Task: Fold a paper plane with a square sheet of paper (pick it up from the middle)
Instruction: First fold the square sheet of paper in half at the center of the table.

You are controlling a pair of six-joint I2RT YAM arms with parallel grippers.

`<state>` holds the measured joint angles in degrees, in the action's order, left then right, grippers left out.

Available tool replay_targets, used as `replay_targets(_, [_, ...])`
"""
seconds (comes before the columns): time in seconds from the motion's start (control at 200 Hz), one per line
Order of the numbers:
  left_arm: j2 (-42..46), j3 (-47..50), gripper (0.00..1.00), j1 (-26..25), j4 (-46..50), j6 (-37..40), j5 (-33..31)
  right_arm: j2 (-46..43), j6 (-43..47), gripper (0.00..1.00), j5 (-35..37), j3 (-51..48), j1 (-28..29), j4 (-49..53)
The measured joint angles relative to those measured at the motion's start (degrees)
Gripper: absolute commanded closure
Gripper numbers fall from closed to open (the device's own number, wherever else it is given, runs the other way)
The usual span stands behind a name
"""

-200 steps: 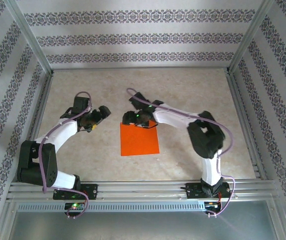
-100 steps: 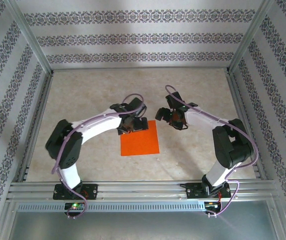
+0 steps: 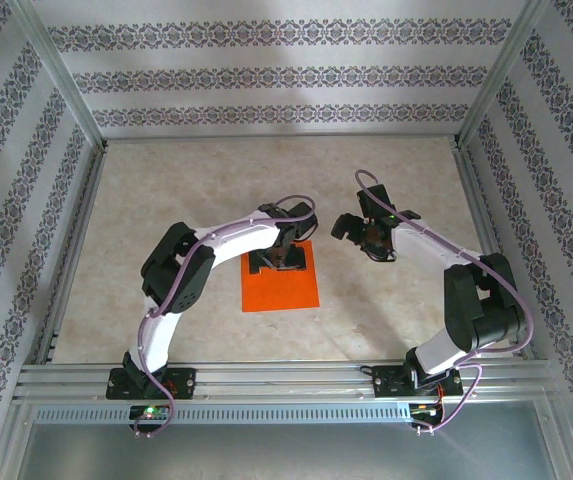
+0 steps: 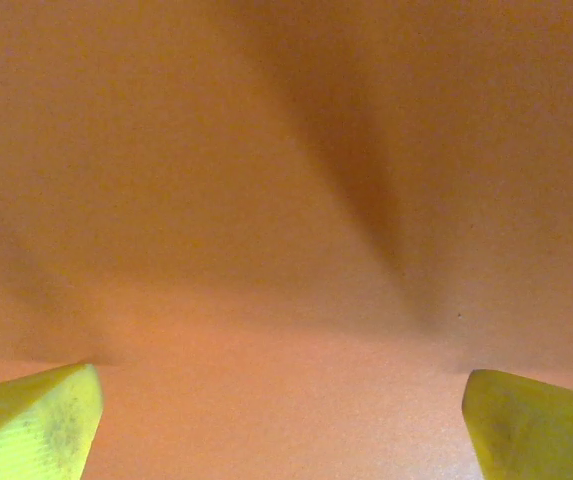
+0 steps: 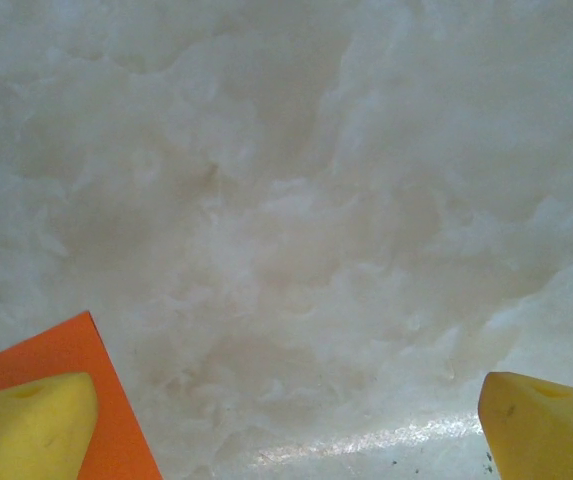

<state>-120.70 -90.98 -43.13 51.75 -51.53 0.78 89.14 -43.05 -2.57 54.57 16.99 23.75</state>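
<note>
The square sheet of paper is seen flat and unfolded on the pale table, between the two arms — thin, very light and limp. It is judged easily creased or torn, and likely to slide on the smooth top if pushed. A pinch at the middle is called for, so that a small ridge is raised. The left gripper is poised close over the sheet's far half, yellow fingers spread wide, nothing held — contact cannot be told. The right gripper is set near the sheet's far right corner, likewise spread and empty. No container is noted
</note>
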Motion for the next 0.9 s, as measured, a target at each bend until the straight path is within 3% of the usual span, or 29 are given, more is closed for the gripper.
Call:
replay_targets(0.2, [-2.1,-1.8,0.09,-0.3,0.8,-1.2,-0.2,0.0,0.4,0.02,-0.1,-0.4,-0.2,-0.3])
replay_targets(0.899, [-0.5,1.7,0.27,-0.6,-2.6,-3.0,0.3,0.0,0.4,0.02,-1.4,-0.7,-0.4,-0.5])
